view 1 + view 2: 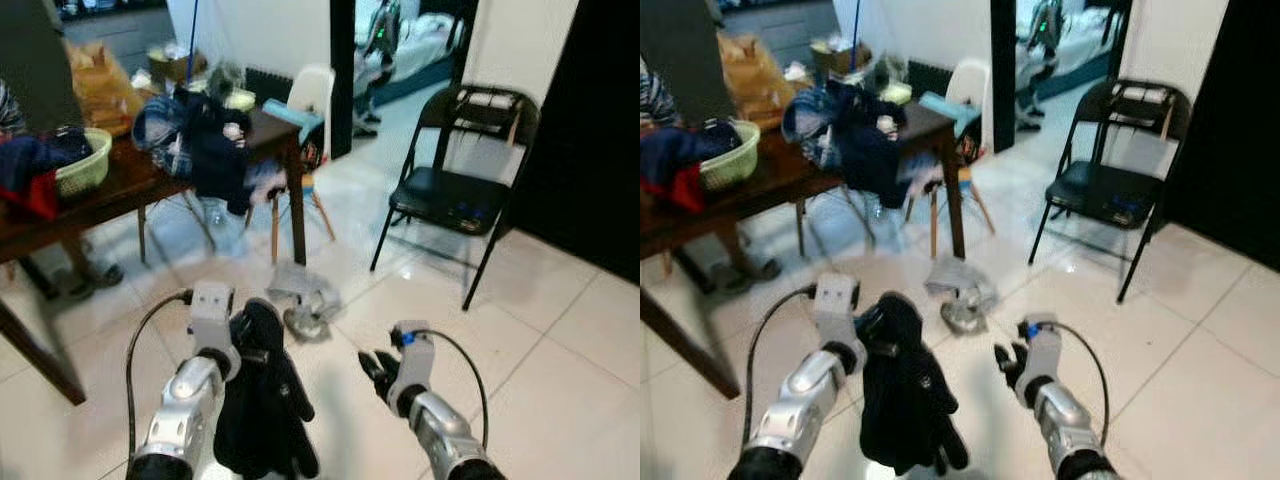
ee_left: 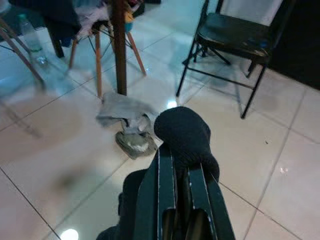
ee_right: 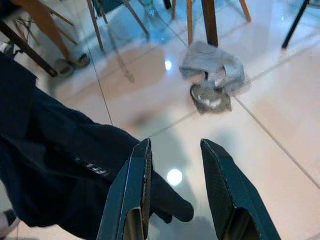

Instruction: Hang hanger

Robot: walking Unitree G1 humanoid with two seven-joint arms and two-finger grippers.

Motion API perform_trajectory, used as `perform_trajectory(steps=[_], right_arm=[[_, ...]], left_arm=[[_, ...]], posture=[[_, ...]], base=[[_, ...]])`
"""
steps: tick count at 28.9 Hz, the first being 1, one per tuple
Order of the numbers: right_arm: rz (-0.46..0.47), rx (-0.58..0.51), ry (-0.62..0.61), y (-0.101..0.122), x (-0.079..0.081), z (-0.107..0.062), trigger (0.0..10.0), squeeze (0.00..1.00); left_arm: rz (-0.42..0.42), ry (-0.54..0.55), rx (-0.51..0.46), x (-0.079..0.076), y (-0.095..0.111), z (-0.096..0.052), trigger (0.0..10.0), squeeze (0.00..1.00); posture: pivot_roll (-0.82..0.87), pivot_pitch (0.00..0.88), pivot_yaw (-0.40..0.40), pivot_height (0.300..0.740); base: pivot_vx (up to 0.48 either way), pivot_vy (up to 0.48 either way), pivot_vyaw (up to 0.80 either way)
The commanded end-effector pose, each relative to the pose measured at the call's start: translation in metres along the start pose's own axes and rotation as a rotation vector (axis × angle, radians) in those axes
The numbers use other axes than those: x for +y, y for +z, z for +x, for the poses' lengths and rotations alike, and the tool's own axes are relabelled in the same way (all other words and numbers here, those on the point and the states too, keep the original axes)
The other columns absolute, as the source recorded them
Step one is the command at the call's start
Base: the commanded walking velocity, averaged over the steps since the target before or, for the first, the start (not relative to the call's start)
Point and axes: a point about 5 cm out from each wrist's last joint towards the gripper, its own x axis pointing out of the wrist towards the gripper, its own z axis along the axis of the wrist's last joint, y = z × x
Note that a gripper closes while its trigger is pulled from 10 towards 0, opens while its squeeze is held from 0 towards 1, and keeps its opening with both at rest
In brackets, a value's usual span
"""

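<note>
A black garment point(image 1: 262, 410) hangs limp from my left gripper point(image 1: 250, 325) low over the tiled floor. In the left wrist view the two black fingers point(image 2: 165, 190) are shut on a bunched fold of this garment point(image 2: 185, 135). To its right my right gripper point(image 1: 372, 365) is open and holds nothing. In the right wrist view its fingers point(image 3: 137, 180) stand apart above the floor, with the garment point(image 3: 55, 165) beside and partly under them, not between them. What lies inside the garment's folds is hidden.
A grey cloth heap point(image 1: 300, 295) lies on the floor just ahead, by the leg of a dark wooden table point(image 1: 100, 195). The table carries a clothes pile point(image 1: 200, 135) and a green basket point(image 1: 85, 165). A black folding chair point(image 1: 455, 190) stands ahead on the right.
</note>
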Motion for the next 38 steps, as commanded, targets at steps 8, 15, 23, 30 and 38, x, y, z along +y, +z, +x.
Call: perform_trajectory(steps=[8,15,23,30,38], right_arm=[[0.014,-0.001,0.014,-0.002,0.0077,0.0025,10.0,0.0],[0.013,-0.003,0.016,-0.0016,0.0086,0.003,10.0,0.0],[0.015,-0.004,0.014,-0.0019,0.009,0.0031,10.0,0.0],[0.013,-0.004,0.011,-0.0014,0.0082,0.0032,10.0,0.0],[0.013,-0.006,0.007,-0.0011,0.0073,0.003,10.0,0.0]], left_arm=[[0.007,0.017,-0.023,0.0085,0.0059,-0.0018,10.0,0.0],[0.009,0.019,-0.025,0.0093,0.0067,-0.0019,10.0,0.0],[0.011,0.018,-0.023,0.0095,0.0063,-0.0022,10.0,0.0],[0.009,0.017,-0.019,0.0087,0.0053,-0.0025,10.0,0.0],[0.008,0.015,-0.02,0.0078,0.0051,-0.0022,10.0,0.0]], posture=[[0.05,0.025,0.044,0.74],[0.06,0.024,0.044,0.74],[0.06,0.026,0.044,0.74],[0.05,0.024,0.043,0.74],[0.05,0.017,0.044,0.74]], base=[[0.334,0.0,-0.57],[0.333,0.0,0.0],[0.334,0.0,0.0],[0.332,0.0,0.0],[0.332,0.0,0.0]])
